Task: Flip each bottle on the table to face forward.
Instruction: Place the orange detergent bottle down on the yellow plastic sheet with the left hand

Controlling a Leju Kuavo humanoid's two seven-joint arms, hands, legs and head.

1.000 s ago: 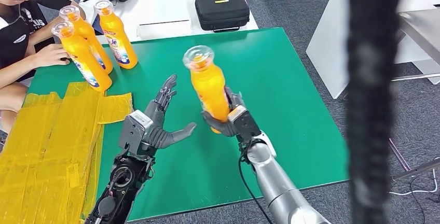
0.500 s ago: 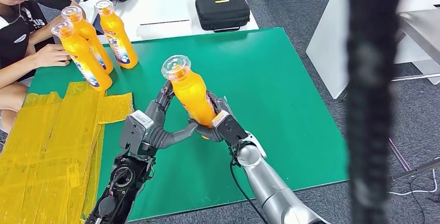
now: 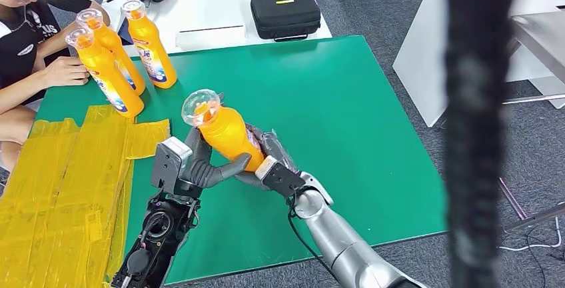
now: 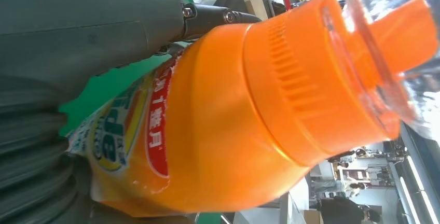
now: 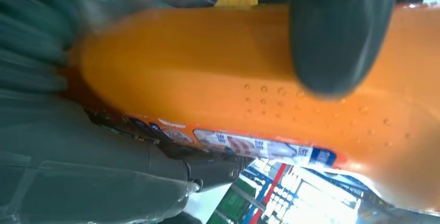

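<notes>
An orange bottle with a clear cap leans to the left above the green table. My right hand grips its lower body, thumb pressed across the orange side. My left hand stands with fingers spread; the bottle lies between its thumb and its fingers and touches the thumb. In the left wrist view the label sits close against the grey thumb and the ribbed neck points away to the right. Three more orange bottles stand upright at the back left.
A person sits at the table's left corner, one hand by the standing bottles. Yellow taped sheeting covers the left side. Behind lies a white table with a black case. A dark blurred post crosses the right.
My right hand has carried the bottle left and down, tilting it from upright to leaning, until it came in between the left hand's thumb and fingers. The left hand kept its spread pose.
</notes>
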